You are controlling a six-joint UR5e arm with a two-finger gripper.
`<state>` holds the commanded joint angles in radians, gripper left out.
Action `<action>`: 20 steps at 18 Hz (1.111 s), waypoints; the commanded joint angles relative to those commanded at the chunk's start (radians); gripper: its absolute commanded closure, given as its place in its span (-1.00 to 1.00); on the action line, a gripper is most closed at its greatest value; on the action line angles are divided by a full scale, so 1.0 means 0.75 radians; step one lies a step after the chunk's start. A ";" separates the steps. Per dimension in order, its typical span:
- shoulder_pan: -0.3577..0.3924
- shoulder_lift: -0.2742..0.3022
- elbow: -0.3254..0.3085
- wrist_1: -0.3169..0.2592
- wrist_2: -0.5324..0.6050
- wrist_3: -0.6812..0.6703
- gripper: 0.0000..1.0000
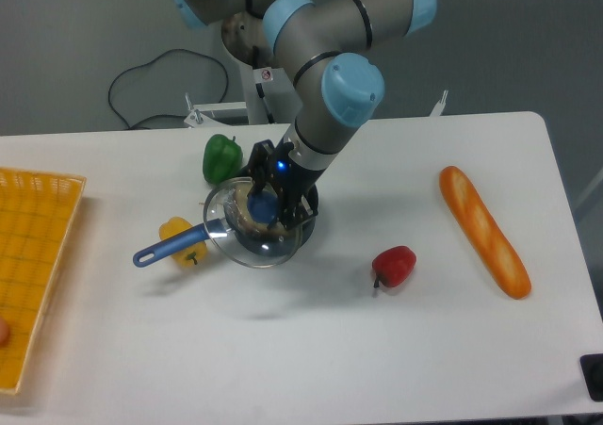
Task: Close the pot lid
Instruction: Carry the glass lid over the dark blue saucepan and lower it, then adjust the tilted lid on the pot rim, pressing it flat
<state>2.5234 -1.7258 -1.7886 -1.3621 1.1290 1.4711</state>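
My gripper [267,204] is shut on the blue knob of the clear glass lid [252,233], which hangs tilted over the pot's near side. Behind and under the lid sits the dark blue pot [303,206], mostly hidden by the gripper and the glass. Its long bright blue handle [170,247] sticks out to the left. The lid overlaps the pot's left front side and does not lie flat on the rim.
A green pepper [221,158] stands behind the pot and a yellow pepper [179,236] lies under the handle. A red pepper [394,266] and a bread loaf [483,231] lie to the right. A yellow basket [33,255] fills the left edge.
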 joint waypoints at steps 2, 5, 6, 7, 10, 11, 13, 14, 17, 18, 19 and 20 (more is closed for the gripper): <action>-0.002 0.004 -0.027 -0.002 0.002 0.006 0.09; 0.000 0.020 -0.053 -0.004 0.006 0.059 0.09; 0.000 0.023 -0.061 -0.004 0.006 0.059 0.09; 0.000 0.029 -0.067 -0.004 0.008 0.059 0.09; 0.000 0.033 -0.070 -0.022 0.010 0.061 0.09; 0.000 0.039 -0.072 -0.029 0.010 0.065 0.09; 0.010 0.039 -0.078 -0.039 0.010 0.096 0.09; 0.010 0.039 -0.088 -0.049 0.010 0.108 0.09; 0.016 0.039 -0.104 -0.053 0.033 0.139 0.09; 0.018 0.039 -0.106 -0.059 0.041 0.143 0.08; 0.018 0.039 -0.108 -0.061 0.049 0.145 0.08; 0.018 0.039 -0.108 -0.061 0.051 0.145 0.08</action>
<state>2.5372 -1.6966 -1.8699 -1.4082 1.1673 1.5800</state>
